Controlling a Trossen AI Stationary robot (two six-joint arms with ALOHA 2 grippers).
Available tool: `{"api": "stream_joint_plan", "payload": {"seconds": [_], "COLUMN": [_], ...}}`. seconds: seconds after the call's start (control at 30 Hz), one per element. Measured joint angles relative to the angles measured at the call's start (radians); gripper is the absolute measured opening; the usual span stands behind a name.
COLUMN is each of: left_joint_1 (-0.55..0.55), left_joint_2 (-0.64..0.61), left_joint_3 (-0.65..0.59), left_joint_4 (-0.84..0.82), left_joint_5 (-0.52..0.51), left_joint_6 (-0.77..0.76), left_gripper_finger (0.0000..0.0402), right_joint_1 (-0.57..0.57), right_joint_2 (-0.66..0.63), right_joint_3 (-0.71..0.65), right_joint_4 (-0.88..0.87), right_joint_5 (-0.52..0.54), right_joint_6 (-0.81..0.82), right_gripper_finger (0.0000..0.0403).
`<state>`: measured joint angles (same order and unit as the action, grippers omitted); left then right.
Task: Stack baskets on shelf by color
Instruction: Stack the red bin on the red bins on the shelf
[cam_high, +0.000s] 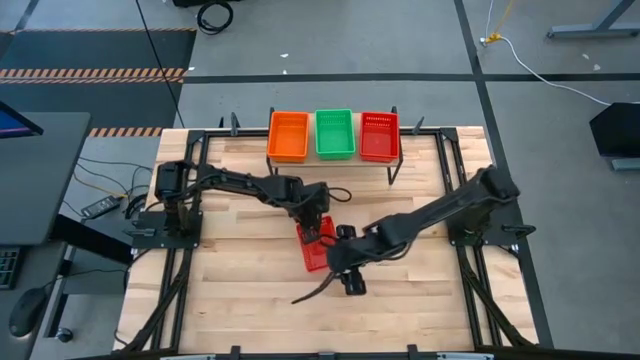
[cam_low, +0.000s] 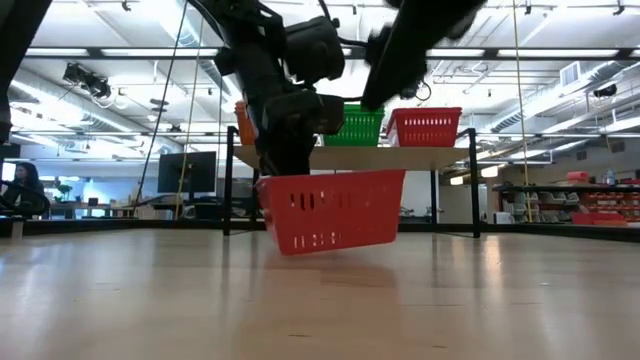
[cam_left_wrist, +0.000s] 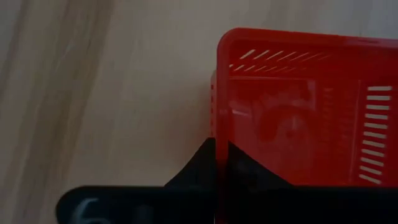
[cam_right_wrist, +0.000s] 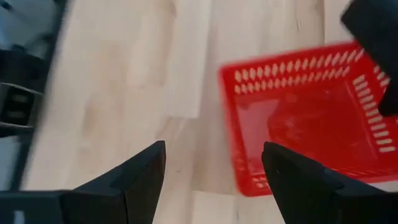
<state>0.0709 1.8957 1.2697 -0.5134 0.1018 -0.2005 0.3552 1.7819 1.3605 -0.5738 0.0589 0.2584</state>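
Observation:
My left gripper (cam_high: 312, 218) is shut on a red mesh basket (cam_high: 318, 250) over the middle of the table. The low view shows this basket (cam_low: 330, 212) tilted, its left corner lowest. My right gripper (cam_high: 350, 275) hovers open just near and right of it, touching nothing; its wrist view has the basket (cam_right_wrist: 305, 118) ahead of the spread fingers. The shelf (cam_low: 340, 157) stands at the far edge. On top of it sit an orange basket (cam_high: 288, 135), a green basket (cam_high: 335, 133) and a red basket (cam_high: 379, 135). My left gripper comes from above and pinches the red basket's far-side wall (cam_left_wrist: 219, 124). One finger (cam_left_wrist: 193, 177) is outside the wall and the other shows through the mesh inside it. The basket hangs tilted below the fingers; in the low view it looks clear of the table.
The two arms come close together at mid-table, the right arm (cam_high: 430, 215) reaching in from the right. Black frame rails (cam_high: 460, 200) run along both sides of the wood-plank table. The near part of the table (cam_high: 250, 300) is bare wood.

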Motion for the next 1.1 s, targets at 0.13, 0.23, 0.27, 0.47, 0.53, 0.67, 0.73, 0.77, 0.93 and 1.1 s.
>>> {"api": "stream_joint_plan", "payload": {"seconds": [0.13,0.23,0.27,0.47,0.53,0.67,0.73,0.77,0.93,1.1], "left_joint_1": [-0.007,-0.007,-0.007,-0.007,-0.008,-0.009,-0.009,-0.009,-0.009,-0.011], "left_joint_2": [0.0,0.0,0.0,0.0,0.0,-0.017,-0.029,-0.038,-0.062,-0.094], "left_joint_3": [0.0,0.0,0.0,0.0,0.0,0.001,0.001,0.001,0.0,0.006], "left_joint_4": [0.009,0.016,0.017,0.041,0.048,0.074,0.082,0.089,0.084,0.064], "left_joint_5": [-0.001,-0.001,-0.001,0.038,0.05,0.052,0.052,0.052,0.057,0.077], "left_joint_6": [-0.018,-0.021,-0.024,-0.038,-0.046,-0.051,-0.051,-0.051,-0.05,-0.05], "left_gripper_finger": [0.0006,0.0006,0.0006,0.0006,0.0006,0.0007,0.0007,0.0007,0.0007,0.0007], "right_joint_1": [-0.016,-0.019,-0.019,-0.018,-0.018,-0.027,-0.031,-0.031,-0.031,-0.028], "right_joint_2": [0.07,0.118,0.133,0.167,0.166,0.166,0.172,0.176,0.178,0.132], "right_joint_3": [0.0,0.0,0.0,-0.001,-0.001,-0.001,0.0,0.001,0.001,0.003], "right_joint_4": [0.03,0.039,0.038,0.036,0.042,0.038,0.037,0.037,0.023,0.011], "right_joint_5": [-0.043,-0.078,-0.077,-0.011,0.033,0.032,0.021,0.016,-0.018,-0.025], "right_joint_6": [-0.003,-0.027,-0.028,0.008,0.008,-0.006,-0.007,-0.007,-0.005,-0.008], "right_gripper_finger": [0.0269,0.0269,0.0269,0.0249,0.0234,0.0194,0.0165,0.0148,0.0039,0.0015]}}
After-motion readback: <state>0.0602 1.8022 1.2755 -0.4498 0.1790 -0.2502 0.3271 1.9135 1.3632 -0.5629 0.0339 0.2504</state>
